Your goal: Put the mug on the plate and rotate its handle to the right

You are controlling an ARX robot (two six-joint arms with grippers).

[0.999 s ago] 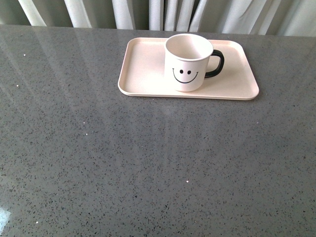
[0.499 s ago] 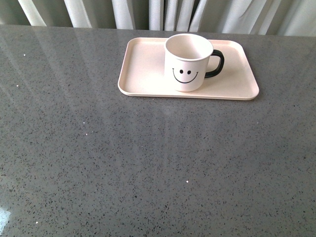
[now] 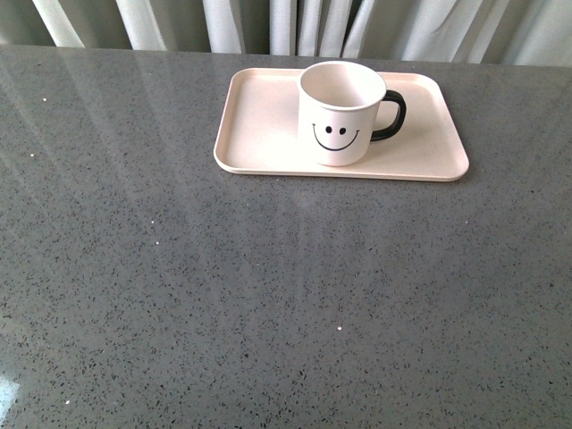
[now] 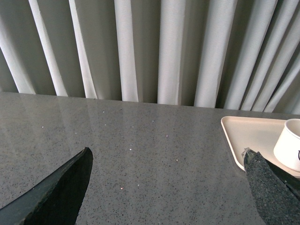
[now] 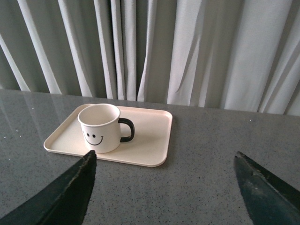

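The cream-white mug [image 3: 340, 112] with a black smiley face stands upright on the pale pink plate [image 3: 259, 125] at the back of the table. Its black handle [image 3: 393, 116] points right. The mug [image 5: 100, 128], handle [image 5: 127, 130] and plate [image 5: 150, 136] also show in the right wrist view. The left wrist view catches the plate's corner [image 4: 243, 133] and the mug's edge [image 4: 290, 145]. My left gripper [image 4: 166, 180] is open and empty, above bare table left of the plate. My right gripper [image 5: 164, 180] is open and empty, held back from the plate. Neither arm shows in the front view.
The grey speckled tabletop [image 3: 268, 295] stretches in front of the plate. Pale curtains [image 3: 286, 22] hang behind the table's far edge.
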